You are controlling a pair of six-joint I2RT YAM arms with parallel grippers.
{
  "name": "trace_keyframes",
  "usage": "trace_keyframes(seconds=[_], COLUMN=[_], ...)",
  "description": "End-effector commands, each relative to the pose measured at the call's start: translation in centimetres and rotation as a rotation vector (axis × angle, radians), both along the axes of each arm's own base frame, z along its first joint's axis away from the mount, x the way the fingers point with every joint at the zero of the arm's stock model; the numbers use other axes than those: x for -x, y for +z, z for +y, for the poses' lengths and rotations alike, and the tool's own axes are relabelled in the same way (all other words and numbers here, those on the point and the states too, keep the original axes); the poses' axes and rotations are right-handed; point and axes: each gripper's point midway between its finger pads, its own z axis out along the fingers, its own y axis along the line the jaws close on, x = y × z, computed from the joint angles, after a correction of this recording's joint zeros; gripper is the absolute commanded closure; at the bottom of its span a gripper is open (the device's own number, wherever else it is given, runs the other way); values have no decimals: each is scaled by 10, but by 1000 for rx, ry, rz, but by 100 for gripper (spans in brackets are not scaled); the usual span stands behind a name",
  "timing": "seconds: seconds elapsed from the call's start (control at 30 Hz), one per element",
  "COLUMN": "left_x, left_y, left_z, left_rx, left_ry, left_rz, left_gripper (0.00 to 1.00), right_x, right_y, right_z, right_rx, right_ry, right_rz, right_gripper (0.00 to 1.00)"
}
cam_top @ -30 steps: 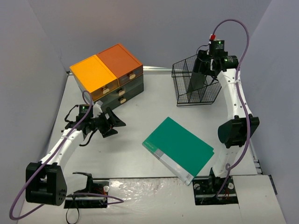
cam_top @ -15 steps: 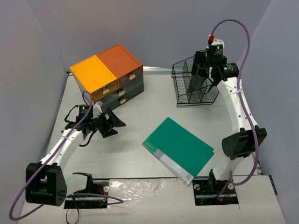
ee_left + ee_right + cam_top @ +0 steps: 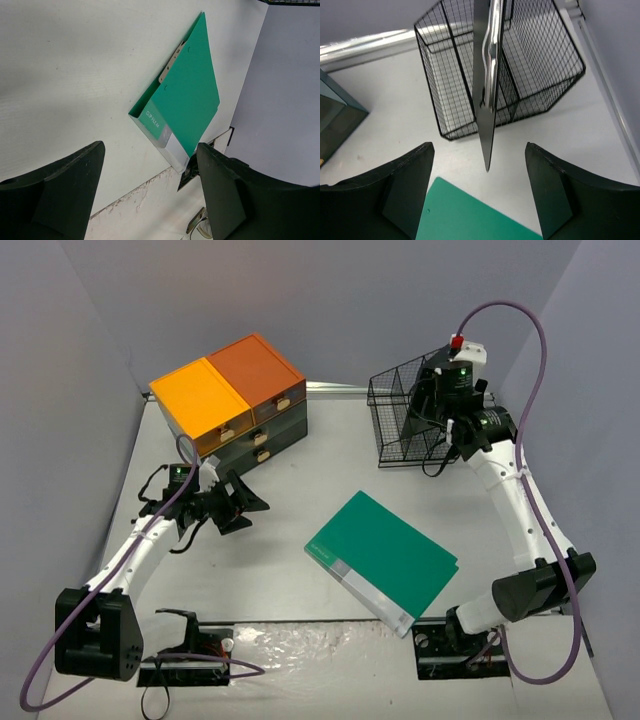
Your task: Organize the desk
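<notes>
One matte white rectangular desk [image 3: 300,490] is stretching flat and pale under everything. One green plastic clip file [image 3: 382,560] is lying near its front edge. One black wire basket [image 3: 400,430] is standing far right, one dark clipboard [image 3: 485,100] upright inside. One orange-topped dark green drawer chest [image 3: 235,405] is sitting far left. Left fingers [image 3: 60,195] are gaping, holding nothing. Right fingers [image 3: 400,190] are spread wide above the clipboard, not touching it.
</notes>
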Motion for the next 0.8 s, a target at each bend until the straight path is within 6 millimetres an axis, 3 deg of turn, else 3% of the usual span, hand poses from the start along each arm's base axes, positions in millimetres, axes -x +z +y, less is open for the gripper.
trace_keyframes(seconds=[0.0,0.07,0.3,0.7,0.77], left_x=[-11,-12,-9,-4,-3], left_y=[21,21,21,17,16], left_z=[-2,-2,-2,0,0], left_rx=[17,18,15,11,10], left_ry=[-1,-1,-4,3,2], left_rz=[-82,-83,-86,-79,-76], left_gripper=[30,30,30,30,30], right_x=[19,27,45,13,6], right_y=[-8,-17,-43,-87,-87], right_z=[1,8,-7,6,8], right_rx=[-92,-121,-116,-90,-94], right_ry=[-83,-70,-165,-126,-129], right_rz=[-109,-143,-186,-281,-325], right_gripper=[37,41,41,42,42])
